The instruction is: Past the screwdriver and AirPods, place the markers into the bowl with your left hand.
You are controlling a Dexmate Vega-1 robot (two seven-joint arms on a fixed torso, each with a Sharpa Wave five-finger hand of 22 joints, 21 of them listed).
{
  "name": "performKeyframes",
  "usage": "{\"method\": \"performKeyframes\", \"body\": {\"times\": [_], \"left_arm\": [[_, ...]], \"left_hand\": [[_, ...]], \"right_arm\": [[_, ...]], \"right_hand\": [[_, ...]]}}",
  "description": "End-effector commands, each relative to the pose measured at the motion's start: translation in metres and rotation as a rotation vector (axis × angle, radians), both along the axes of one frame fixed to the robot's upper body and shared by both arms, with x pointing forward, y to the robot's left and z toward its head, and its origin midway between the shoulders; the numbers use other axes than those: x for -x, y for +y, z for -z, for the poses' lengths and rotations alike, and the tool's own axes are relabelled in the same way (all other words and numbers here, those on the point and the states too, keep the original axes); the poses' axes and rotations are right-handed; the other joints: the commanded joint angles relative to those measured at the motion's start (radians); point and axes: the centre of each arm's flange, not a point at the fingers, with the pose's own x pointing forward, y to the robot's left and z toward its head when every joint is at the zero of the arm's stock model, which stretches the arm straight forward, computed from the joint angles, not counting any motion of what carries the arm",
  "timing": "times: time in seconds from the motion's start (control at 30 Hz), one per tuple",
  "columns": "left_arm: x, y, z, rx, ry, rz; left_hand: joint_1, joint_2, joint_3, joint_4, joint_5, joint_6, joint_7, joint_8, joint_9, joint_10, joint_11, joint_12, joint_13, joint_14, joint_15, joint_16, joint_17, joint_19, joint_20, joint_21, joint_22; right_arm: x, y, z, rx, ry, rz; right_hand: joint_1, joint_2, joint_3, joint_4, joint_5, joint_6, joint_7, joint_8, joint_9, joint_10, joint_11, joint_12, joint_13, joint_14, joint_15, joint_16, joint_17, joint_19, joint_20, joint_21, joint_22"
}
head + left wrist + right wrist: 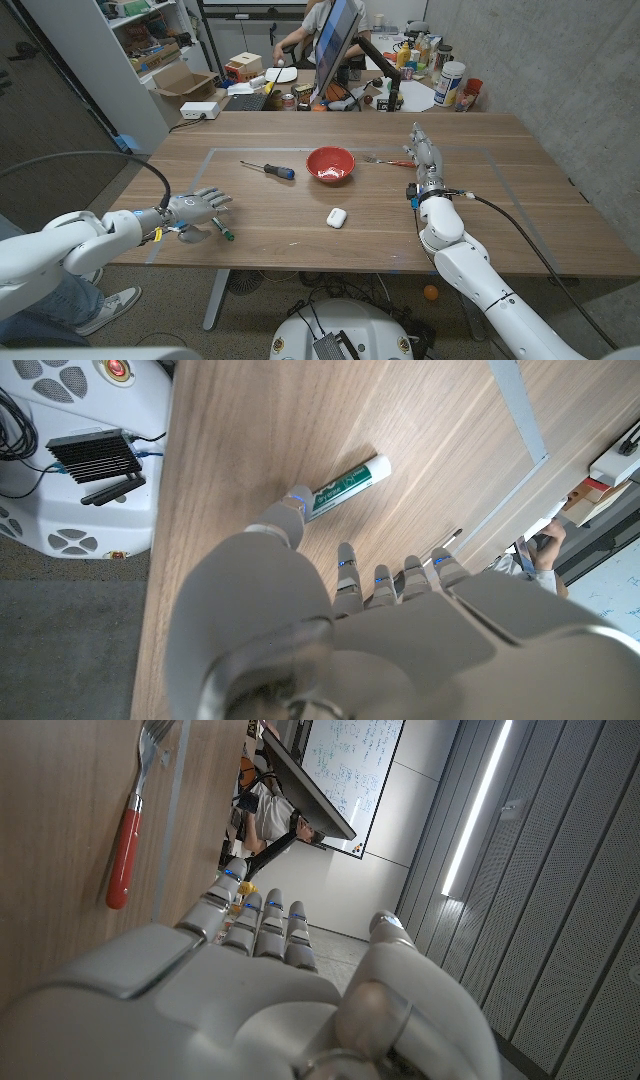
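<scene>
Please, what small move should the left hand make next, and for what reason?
Probably close the fingers on the green marker and lift it. The left hand is over the marker at the table's near edge, with the thumb at one end, but does not appear to grip it yet. The red bowl lies farther off, beyond the screwdriver and AirPods case.

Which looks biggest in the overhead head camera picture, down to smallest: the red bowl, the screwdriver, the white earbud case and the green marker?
1. Red bowl.
2. Screwdriver, longer but much thinner than the bowl.
3 and 4. White earbud case and green marker: both small, too close to rank, and the left hand partly covers the marker.
</scene>
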Motion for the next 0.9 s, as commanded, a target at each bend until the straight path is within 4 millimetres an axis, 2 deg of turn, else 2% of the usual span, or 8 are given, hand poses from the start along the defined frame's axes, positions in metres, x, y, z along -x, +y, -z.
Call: {"method": "performKeyframes", "body": {"times": [0.03, 0.37, 0.9], "left_arm": [[-0.004, 0.0, 0.005, -0.011, -0.021, 0.004], [-0.005, -0.003, 0.014, 0.042, -0.023, 0.019], [-0.007, -0.008, 0.023, 0.069, -0.012, 0.027]], "left_hand": [[0.011, -0.002, -0.003, 0.001, -0.001, 0.005, -0.004, 0.011, 0.003, 0.001, -0.007, 0.005, 0.006, 0.008, 0.002, 0.004, 0.004, -0.032, 0.006, 0.004, 0.005], [0.011, 0.001, -0.007, 0.002, -0.001, 0.009, -0.005, 0.013, 0.006, 0.006, -0.008, 0.008, 0.007, 0.011, 0.002, 0.005, 0.004, -0.031, 0.006, 0.005, 0.005], [0.013, 0.005, -0.015, 0.003, -0.002, 0.031, -0.016, 0.023, 0.01, 0.031, -0.023, 0.02, 0.01, 0.031, -0.003, 0.011, 0.003, -0.026, 0.006, 0.007, 0.005]], "right_arm": [[-0.001, -0.001, 0.002, -0.006, 0.003, -0.001], [-0.002, 0.0, 0.006, 0.004, 0.017, -0.009], [-0.004, -0.001, 0.009, 0.013, 0.039, -0.016]], "right_hand": [[-0.005, -0.003, -0.001, -0.005, 0.007, 0.005, -0.003, -0.004, 0.002, 0.009, 0.002, -0.001, 0.004, 0.004, 0.001, 0.001, 0.0, 0.001, 0.005, -0.001, 0.004], [-0.006, -0.002, -0.002, -0.006, 0.008, 0.005, -0.004, -0.004, 0.002, 0.009, 0.002, -0.001, 0.004, 0.004, 0.001, 0.001, 0.0, 0.002, 0.006, -0.001, 0.004], [-0.007, -0.003, -0.003, -0.008, 0.008, 0.003, -0.005, -0.005, 0.002, 0.009, 0.003, -0.001, 0.005, 0.005, 0.001, 0.001, -0.001, 0.002, 0.006, -0.002, 0.004]]}}
